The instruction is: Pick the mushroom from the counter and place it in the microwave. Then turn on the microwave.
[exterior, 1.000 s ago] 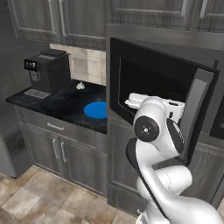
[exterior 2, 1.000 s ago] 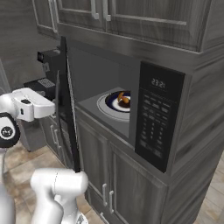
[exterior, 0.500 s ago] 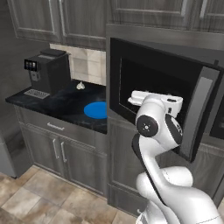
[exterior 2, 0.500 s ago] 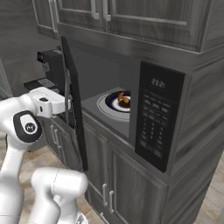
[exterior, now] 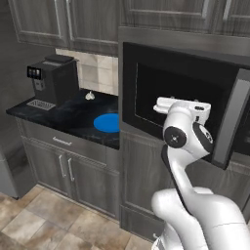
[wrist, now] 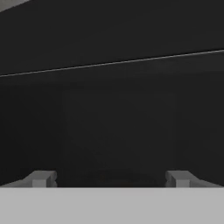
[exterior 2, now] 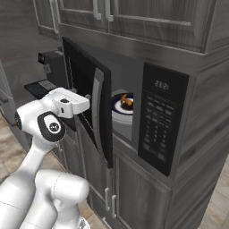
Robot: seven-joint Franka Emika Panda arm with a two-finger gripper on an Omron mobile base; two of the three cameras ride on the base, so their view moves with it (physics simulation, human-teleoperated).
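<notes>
Nearest the cameras, the white jointed arm point(exterior: 181, 146) rises from the base and holds its two-finger gripper point(wrist: 109, 178) against the outer face of the microwave's dark glass door point(exterior 2: 89, 100), which stands partly swung out from the opening. In the hand view the two small light grey fingertips point(wrist: 41, 178) sit far apart with nothing between them, so the jaws are wide open and empty, facing the dark door panel close ahead. Behind the door, the large built-in black microwave with grey steel surround point(exterior 2: 163, 120) has its button panel on the right, and inside its cavity a white plate with a blue rim point(exterior 2: 120, 106) carries the tiny orange-brown mushroom point(exterior 2: 126, 102). Further left, the black stone counter point(exterior: 63, 114) bears a flat round blue plate point(exterior: 107, 122), a small whitish garlic-like lump point(exterior: 90, 95) near the tiled wall, and a black coffee machine point(exterior: 53, 80) at the far end.
</notes>
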